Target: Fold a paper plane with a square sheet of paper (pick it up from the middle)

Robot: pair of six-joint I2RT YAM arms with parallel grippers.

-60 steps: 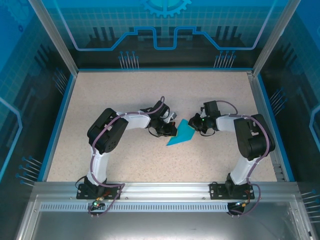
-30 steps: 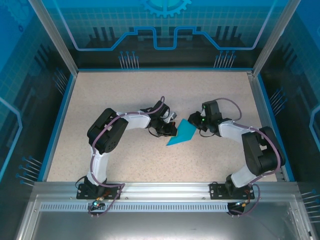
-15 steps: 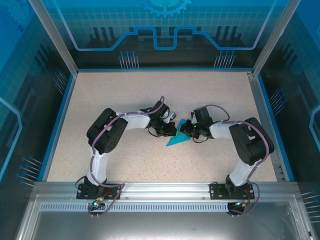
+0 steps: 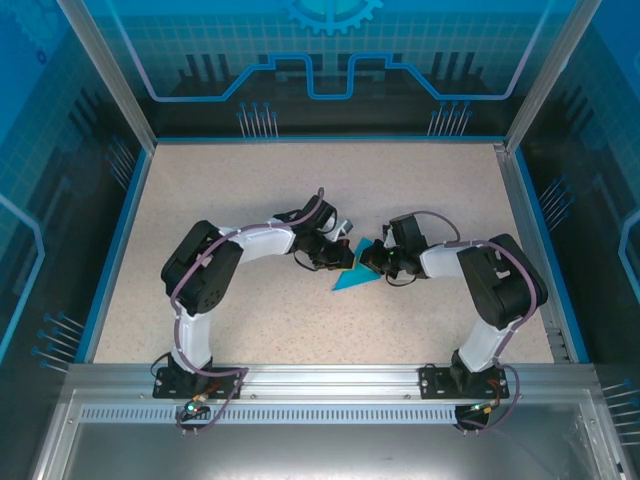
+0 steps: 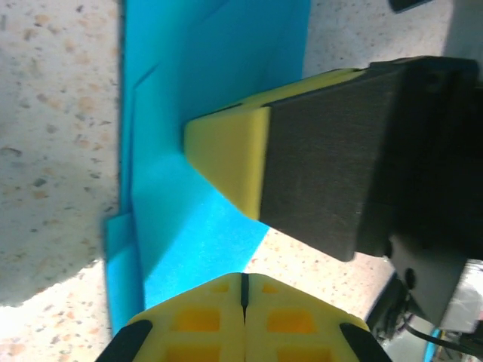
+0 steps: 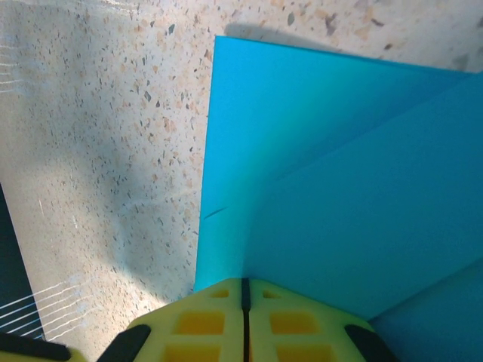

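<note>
The square sheet of paper [image 4: 352, 277] lies mid-table as a creased turquoise triangle with folded layers. My left gripper [image 4: 344, 259] is shut, its tips raised a little above the paper's left part. In the left wrist view the paper [image 5: 189, 90] runs under my shut left gripper [image 5: 243, 277], and the right gripper's yellow fingertips [image 5: 226, 151] press on the sheet just ahead. My right gripper [image 4: 367, 262] is shut too. In the right wrist view the shut right gripper [image 6: 244, 283] rests on the paper [image 6: 339, 188] where an overlapping flap meets the lower layer.
The speckled beige table [image 4: 250, 190] has a blue rim [image 4: 118, 240] and metal frame posts at its sides. Both arms bend in toward the centre, their tips nearly touching. Bare tabletop [image 6: 113, 151] lies left of the paper.
My right gripper moved left from the paper's right edge onto the sheet and shut. The left arm's elbow swung left while its gripper lifted off the paper.
</note>
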